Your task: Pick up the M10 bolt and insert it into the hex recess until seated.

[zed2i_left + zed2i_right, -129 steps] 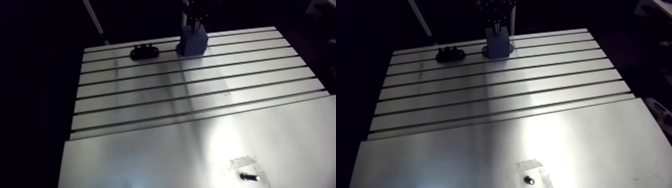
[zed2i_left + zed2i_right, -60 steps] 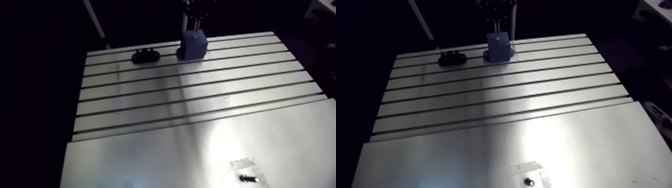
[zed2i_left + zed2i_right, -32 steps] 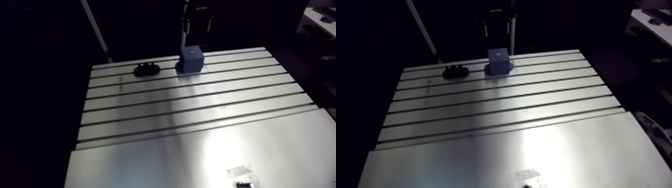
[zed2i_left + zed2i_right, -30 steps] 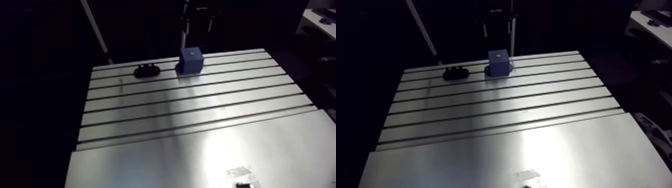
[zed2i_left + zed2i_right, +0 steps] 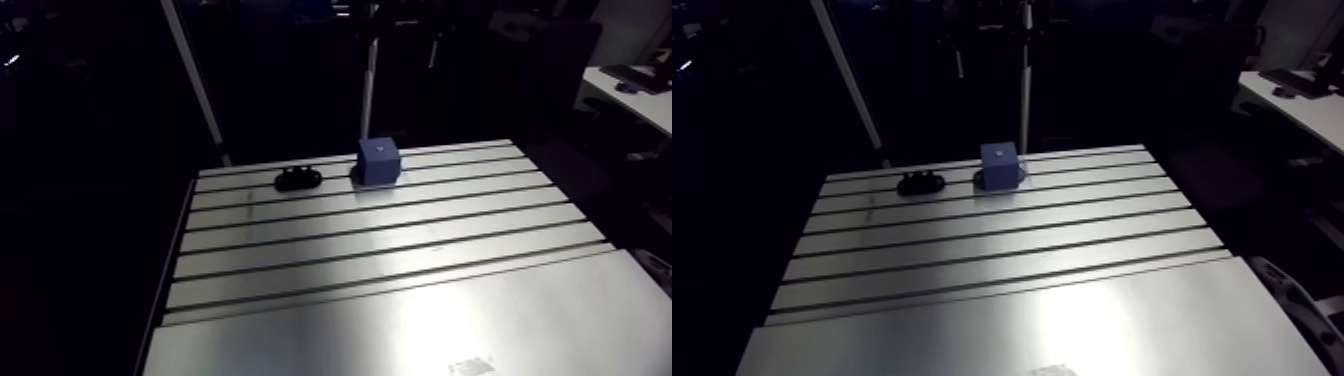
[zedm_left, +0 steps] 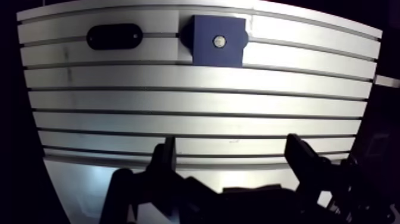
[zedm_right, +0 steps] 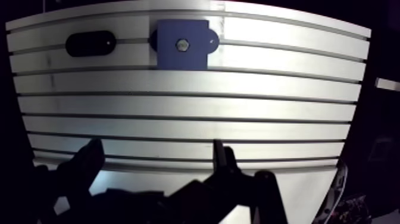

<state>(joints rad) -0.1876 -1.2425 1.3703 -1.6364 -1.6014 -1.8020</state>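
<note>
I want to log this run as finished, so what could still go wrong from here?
1. A shiny bolt head shows in the top of the blue block, but the wrist view looks straight down on it, so whether it is fully seated or standing proud cannot be told.
2. The gripper is open, empty and far from the block. Any correction needs a fresh approach, and the black part lies close beside the block.

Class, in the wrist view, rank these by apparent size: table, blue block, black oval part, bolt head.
1. Table
2. Blue block
3. Black oval part, about as wide as the block but thinner
4. Bolt head
</note>
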